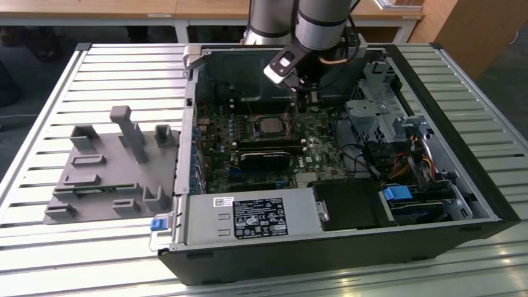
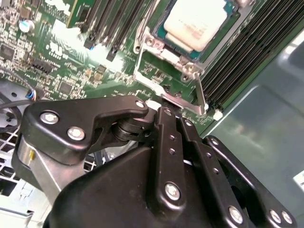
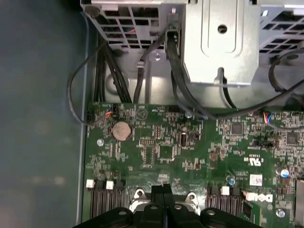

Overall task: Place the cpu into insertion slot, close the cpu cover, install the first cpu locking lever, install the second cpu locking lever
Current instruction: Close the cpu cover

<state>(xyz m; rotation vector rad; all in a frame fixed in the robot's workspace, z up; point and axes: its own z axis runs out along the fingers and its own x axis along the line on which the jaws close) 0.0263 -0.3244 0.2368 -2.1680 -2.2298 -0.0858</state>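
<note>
my gripper [image 2: 165,110], fingers pressed together, touches the cpu cover's [image 2: 156,83] near edge, the cpu [image 2: 197,23] lying just beyond.

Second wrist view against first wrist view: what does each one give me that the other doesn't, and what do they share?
Second wrist view: the cpu lying in the slot, with the silver cover frame at its edge.
First wrist view: a coin battery, black cables and a metal drive cage past the board's edge.
Both: the green board, black memory slots, and the end effector, fingers together, its tip close to the socket.
</note>
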